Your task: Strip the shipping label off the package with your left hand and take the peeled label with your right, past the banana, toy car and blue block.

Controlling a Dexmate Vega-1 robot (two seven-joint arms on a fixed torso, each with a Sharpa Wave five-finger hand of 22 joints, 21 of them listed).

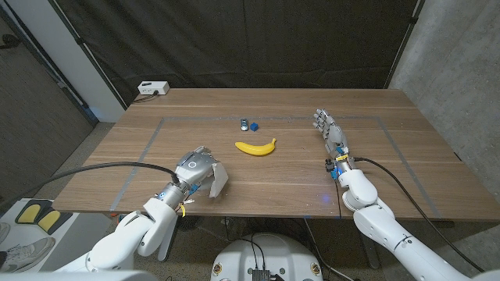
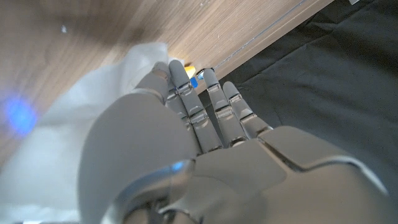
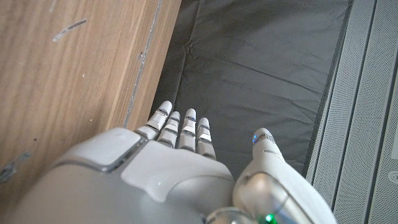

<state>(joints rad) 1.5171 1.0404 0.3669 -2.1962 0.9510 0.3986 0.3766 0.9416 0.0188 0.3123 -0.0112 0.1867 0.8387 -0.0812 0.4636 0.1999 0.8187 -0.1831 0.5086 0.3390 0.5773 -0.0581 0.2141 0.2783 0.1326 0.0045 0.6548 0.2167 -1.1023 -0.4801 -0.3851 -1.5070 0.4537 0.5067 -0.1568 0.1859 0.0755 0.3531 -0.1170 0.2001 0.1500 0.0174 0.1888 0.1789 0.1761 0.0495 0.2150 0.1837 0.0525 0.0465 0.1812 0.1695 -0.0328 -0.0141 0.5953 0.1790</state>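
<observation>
While our left hand [image 1: 195, 168] sits at the near edge of the worktop [image 1: 406, 156], its fingers [image 2: 186, 93] lie curled over the package [image 1: 219, 181], a pale grey mailer that shows tilted up beside the palm in the head view and as a white blur in the left wrist view. We judge the hand to be holding or pressing the package, though we cannot tell whether any fingertip has caught the label's edge; the label itself is hidden from us. Our right hand [image 1: 332, 134] stands further out on the right side, fingers [image 3: 180, 127] straight, close together and holding nothing. Beyond the package, near mid-worktop, lies the banana [image 1: 255, 147], and just past it the toy car [image 1: 244, 123] and blue block [image 1: 254, 125] sit side by side. The risk we see is that the light package lifts with the label instead of letting it peel, or slides off the near edge. Our right hand reaching across could also knock the banana.
</observation>
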